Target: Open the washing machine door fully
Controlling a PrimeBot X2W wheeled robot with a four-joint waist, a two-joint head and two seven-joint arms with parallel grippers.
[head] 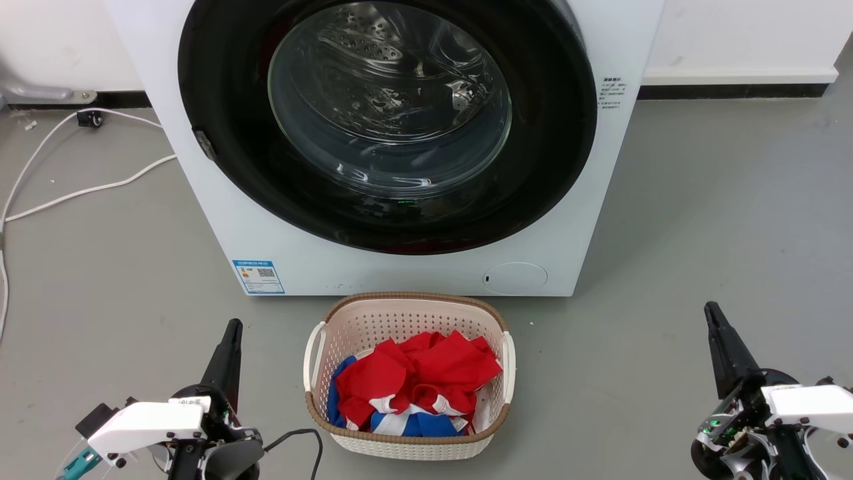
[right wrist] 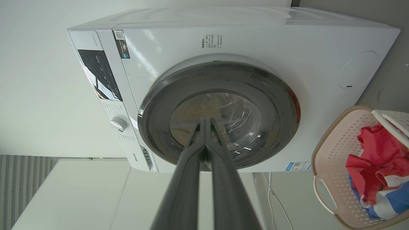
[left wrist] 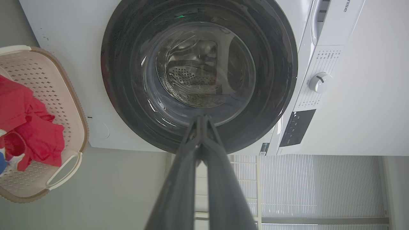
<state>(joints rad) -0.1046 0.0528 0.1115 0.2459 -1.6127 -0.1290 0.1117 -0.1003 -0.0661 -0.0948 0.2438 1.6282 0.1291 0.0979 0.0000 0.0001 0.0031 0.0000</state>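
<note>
Left gripper (head: 232, 328), right gripper (head: 712, 311) low (fingers together)

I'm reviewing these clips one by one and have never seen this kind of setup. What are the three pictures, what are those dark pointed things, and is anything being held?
The pictures come from a two-armed wheeled robot. The head view looks down at the floor from the robot's head. The dark pointed things at its lower corners are the left pincer and the right pincer. The other two pictures come from cameras on each wrist, looking along that pincer's own fingers, so the room appears turned.

Ahead stands the washing machine, with its round black washing machine door closed flat against the front. Before it, a laundry basket holds red, blue and white clothes. A white cable lies on the floor.

Nothing is held: both pincers are shut and empty, short of the door.
</note>
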